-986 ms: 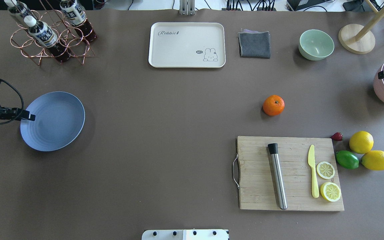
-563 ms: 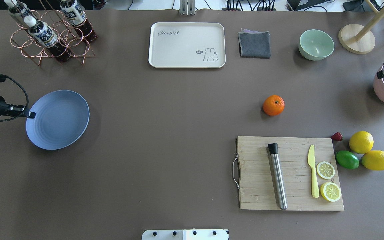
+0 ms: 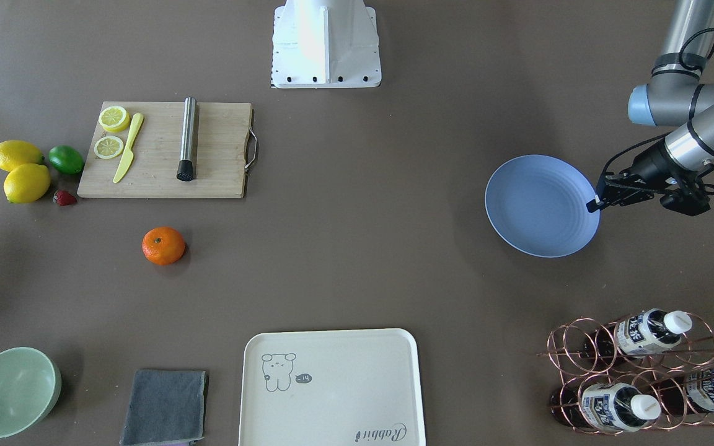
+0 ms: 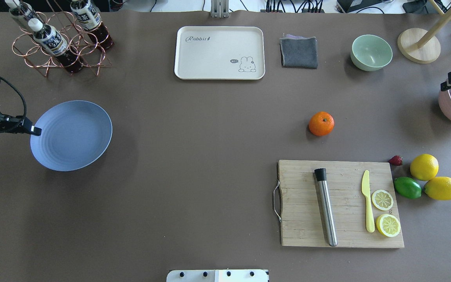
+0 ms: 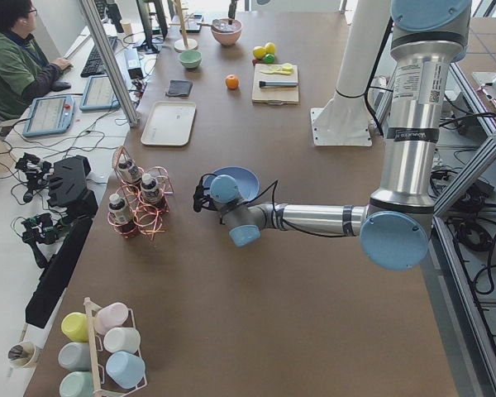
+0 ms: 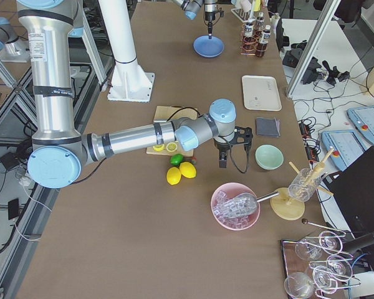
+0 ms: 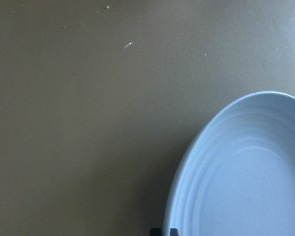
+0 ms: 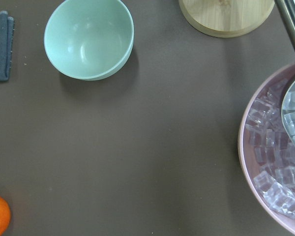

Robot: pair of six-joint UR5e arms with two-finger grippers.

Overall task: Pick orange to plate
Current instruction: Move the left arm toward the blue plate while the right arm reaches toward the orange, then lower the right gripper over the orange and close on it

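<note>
Overhead exterior, left fingers (image 4: 34,130) clenched on plate (image 4: 73,135) rim, right fingers (image 6: 223,159) mostly cropped, grip open, orange (image 4: 321,123) untouched

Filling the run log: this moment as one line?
left gripper: shut on plate | orange: on table | right gripper: jaws open

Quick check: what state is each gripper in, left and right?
Left gripper: closed on the plate rim.
Right gripper: open.

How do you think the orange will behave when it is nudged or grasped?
The orange sits loose on the flat table and is round, so a nudge would probably roll it. It looks small, so likely light.
</note>
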